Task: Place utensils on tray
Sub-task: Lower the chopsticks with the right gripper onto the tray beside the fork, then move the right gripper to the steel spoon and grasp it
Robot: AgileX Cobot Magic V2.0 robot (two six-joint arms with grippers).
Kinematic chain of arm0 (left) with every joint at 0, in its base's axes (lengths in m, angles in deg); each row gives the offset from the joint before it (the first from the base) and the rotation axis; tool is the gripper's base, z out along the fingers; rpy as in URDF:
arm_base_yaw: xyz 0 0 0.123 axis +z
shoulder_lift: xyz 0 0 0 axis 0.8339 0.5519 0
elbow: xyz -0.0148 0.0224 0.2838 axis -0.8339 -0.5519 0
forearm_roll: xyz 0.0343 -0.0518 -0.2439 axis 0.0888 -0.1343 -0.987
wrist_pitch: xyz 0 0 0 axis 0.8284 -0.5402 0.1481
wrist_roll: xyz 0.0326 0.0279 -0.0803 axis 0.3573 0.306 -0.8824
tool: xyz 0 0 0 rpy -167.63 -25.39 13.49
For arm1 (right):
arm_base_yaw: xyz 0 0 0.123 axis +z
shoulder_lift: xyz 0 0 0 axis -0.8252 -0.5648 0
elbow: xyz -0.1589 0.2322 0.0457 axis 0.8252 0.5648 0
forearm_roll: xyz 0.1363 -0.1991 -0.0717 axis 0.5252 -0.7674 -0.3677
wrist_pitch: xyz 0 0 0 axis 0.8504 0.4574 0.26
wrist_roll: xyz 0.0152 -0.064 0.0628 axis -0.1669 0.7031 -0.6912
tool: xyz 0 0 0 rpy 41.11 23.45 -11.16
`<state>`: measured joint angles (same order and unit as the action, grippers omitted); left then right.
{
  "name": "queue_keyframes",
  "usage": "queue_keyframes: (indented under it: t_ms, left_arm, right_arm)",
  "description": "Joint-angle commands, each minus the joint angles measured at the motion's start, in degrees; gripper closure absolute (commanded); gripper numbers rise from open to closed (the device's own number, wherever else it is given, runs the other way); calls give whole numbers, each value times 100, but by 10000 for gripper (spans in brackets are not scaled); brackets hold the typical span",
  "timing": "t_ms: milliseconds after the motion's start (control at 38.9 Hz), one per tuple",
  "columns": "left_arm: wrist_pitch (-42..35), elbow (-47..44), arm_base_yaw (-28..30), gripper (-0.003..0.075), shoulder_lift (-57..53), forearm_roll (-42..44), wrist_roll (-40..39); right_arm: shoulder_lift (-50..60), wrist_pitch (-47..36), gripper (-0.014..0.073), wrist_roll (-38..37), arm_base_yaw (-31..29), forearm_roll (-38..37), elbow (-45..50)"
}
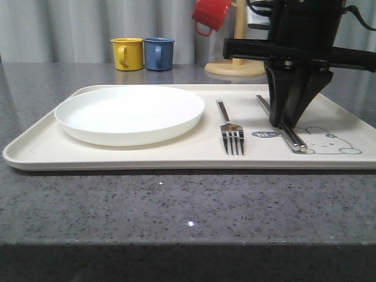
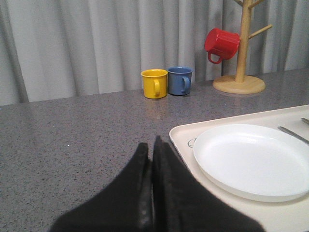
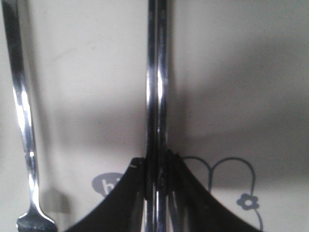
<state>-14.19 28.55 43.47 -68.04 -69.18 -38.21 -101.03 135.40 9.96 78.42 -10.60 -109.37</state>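
Your right gripper (image 1: 286, 122) stood low over the tray (image 1: 41, 147), fingers parted around the chopsticks (image 1: 292, 138), which lay flat near the tray's right rim beside the rabbit drawing (image 1: 332, 141). The fork (image 1: 230, 130) lay just left of them, leaving a narrow lane between. The white plate (image 1: 129, 113) filled the tray's left half. Your left gripper (image 2: 153, 159) hung pressed together and empty over bare grey stone countertop (image 1: 176, 205), near the tray's left edge. Mugs (image 1: 143, 53) and a wooden mug tree (image 1: 238, 59) stood before grey curtains (image 2: 96, 43).

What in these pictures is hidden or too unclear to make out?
- Chopsticks: front view, middle hidden behind the right claw.
- Fork: right wrist view, tines cut off by the edge.
- Red mug: front view, top cut off.
- Tray lettering: right wrist view, partly hidden behind the right claw.
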Motion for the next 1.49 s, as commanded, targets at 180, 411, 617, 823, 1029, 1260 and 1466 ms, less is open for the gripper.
queue_keyframes:
  t_ms: [180, 411, 617, 823, 1029, 1260, 1466]
  left_arm:
    - [-493, 143, 5, 738, 59, -60, -16]
    - [-493, 143, 5, 738, 59, -60, -16]
    - [-493, 143, 5, 738, 59, -60, -16]
    - [-493, 143, 5, 738, 59, -60, -16]
    - [-493, 143, 5, 738, 59, -60, -16]
    - [-493, 143, 5, 738, 59, -60, -16]
    - [-493, 143, 5, 738, 59, -60, -16]
  right_arm:
    - [265, 282, 188, 75, -4, -287, -482]
    - [429, 937, 184, 992, -289, -727, -1308]
    - [686, 942, 184, 1760, -1058, -719, -1181]
    - [893, 937, 184, 2435, -2267, -714, -975]
    - [736, 931, 184, 3007, -2934, -680, -961]
    - [285, 931, 184, 3122, -3153, -672, -942]
    - [-204, 931, 184, 3122, -3153, -670, -942]
